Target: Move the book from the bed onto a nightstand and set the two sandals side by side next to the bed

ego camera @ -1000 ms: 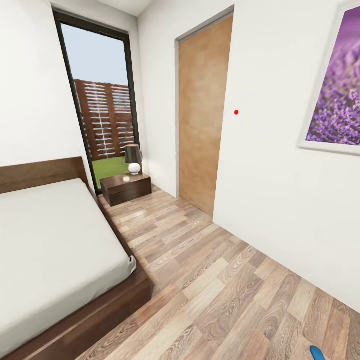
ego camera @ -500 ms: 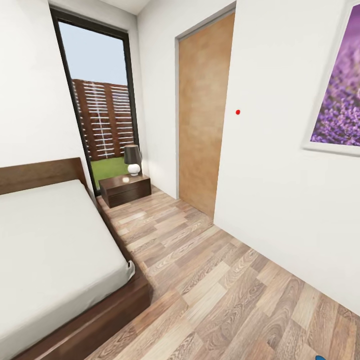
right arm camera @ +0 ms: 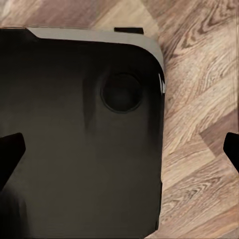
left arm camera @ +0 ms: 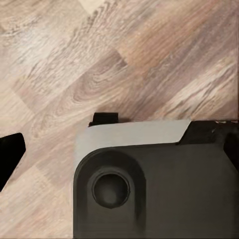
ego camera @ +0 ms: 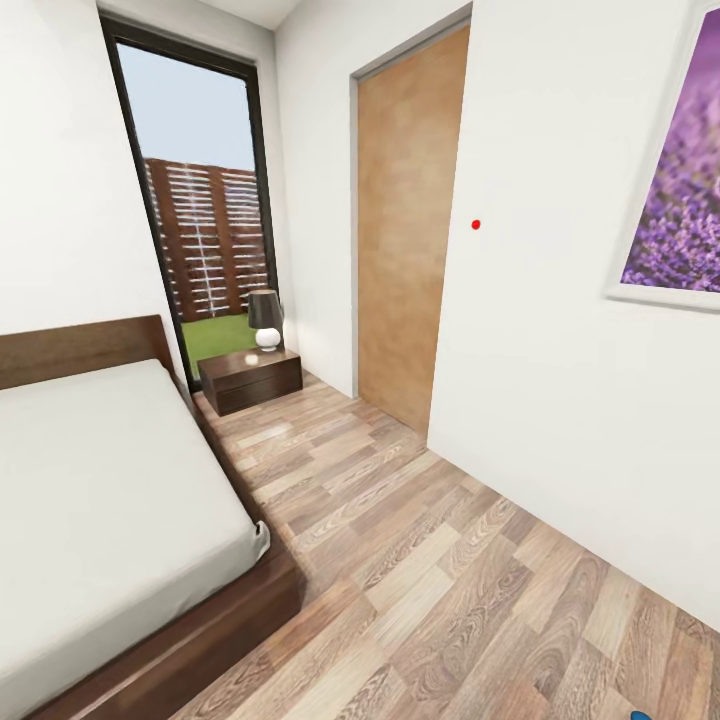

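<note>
The bed (ego camera: 100,500), with its whitish mattress and dark brown frame, lies at the left of the head view, and no book shows on the part in sight. A small reddish-brown nightstand (ego camera: 250,380) stands beyond the bed's far corner, under the tall window (ego camera: 200,200). A sliver of one blue sandal (ego camera: 640,714) peeks in at the bottom right edge, on the floor. My left gripper (left arm camera: 119,149) and right gripper (right arm camera: 119,149) hang open and empty over my dark base and the plank floor.
A dark-shaded lamp (ego camera: 266,320) stands on the nightstand. A brown door (ego camera: 410,230) and a lavender picture (ego camera: 675,190) are on the right wall. A strip of wood floor (ego camera: 420,560) runs between the bed and that wall. My base (right arm camera: 79,129) is below both wrists.
The head camera has shifted a little, so the sandal's tip has slid lower toward the picture's edge. Nothing in the room has moved.
</note>
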